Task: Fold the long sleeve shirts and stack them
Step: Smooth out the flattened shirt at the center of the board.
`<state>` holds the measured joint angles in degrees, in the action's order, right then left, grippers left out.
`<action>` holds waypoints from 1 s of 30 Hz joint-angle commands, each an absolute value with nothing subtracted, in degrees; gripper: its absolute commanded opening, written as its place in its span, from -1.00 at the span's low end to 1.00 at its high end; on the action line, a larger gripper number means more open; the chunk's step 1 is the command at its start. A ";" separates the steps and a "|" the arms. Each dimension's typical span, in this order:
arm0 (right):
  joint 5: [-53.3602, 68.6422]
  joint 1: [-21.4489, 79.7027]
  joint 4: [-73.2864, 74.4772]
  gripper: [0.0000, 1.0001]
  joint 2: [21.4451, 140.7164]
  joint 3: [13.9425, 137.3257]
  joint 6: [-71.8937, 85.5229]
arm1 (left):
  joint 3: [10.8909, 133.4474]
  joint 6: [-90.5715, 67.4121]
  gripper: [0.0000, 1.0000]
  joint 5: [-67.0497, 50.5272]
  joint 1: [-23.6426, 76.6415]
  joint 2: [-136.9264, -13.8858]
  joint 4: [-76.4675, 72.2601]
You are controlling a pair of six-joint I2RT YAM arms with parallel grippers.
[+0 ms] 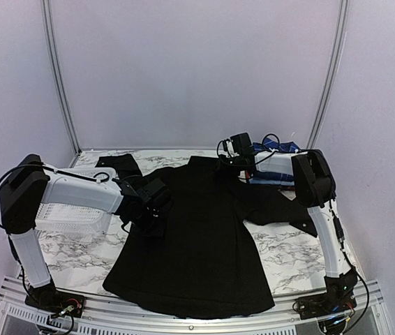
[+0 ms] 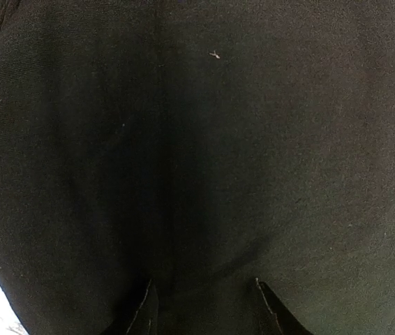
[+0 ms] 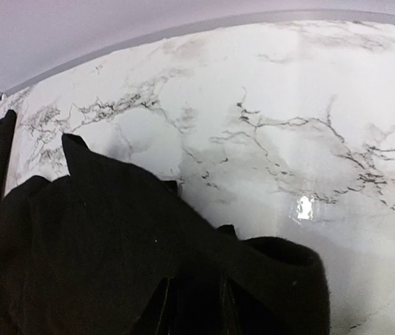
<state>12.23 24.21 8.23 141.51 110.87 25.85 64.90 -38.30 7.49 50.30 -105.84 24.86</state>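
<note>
A plain black long sleeve shirt [image 1: 190, 244] lies spread on the marble table [image 1: 288, 251], hem toward the arms and collar at the back. My left gripper [image 1: 152, 213] hovers low over its left side. In the left wrist view its fingers [image 2: 144, 307] stand apart, open, with flat black cloth [image 2: 197, 139] under them. My right gripper [image 1: 234, 162] is at the shirt's far right shoulder. In the right wrist view, black cloth [image 3: 114, 244] bunches between and over its narrow jaws [image 3: 194, 307]. One sleeve [image 1: 288, 213] trails right, the other [image 1: 117, 166] lies at the back left.
A white mesh basket [image 1: 72, 218] sits at the left under the left arm. A folded pile with blue cloth [image 1: 274, 148] lies at the back right behind the right arm. Bare marble [image 3: 288, 139] shows beyond the collar.
</note>
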 commanded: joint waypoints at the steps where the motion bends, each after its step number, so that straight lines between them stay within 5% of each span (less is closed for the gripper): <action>1: 13.77 23.80 11.06 -0.53 142.49 114.30 24.70 | 63.33 -38.56 -0.04 7.08 50.12 -103.05 25.86; 13: 7.59 30.36 14.57 -0.08 133.28 112.60 15.60 | 68.42 -38.72 0.01 12.14 44.23 -95.63 29.19; 30: 11.63 30.09 10.51 -0.07 137.93 106.77 18.89 | 73.85 -35.77 0.01 13.79 31.94 -107.50 27.77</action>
<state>12.49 32.64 11.33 137.58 109.84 17.98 73.14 -36.84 12.53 33.32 -106.50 26.98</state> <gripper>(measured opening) 0.464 0.503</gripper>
